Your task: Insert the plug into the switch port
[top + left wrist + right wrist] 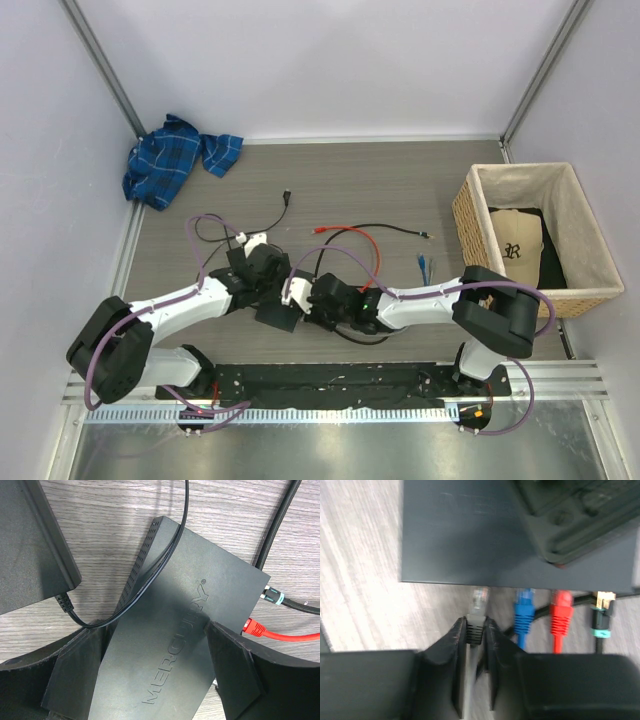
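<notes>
Grey plug (479,605) pinched in right hand (475,626), tip at switch (465,535) edge

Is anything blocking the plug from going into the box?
Nothing I can see. The right hand pinches the grey plug, whose clear tip points straight at the switch edge. The blue plug sits beside its path, not across it. The port itself is hidden.
</notes>
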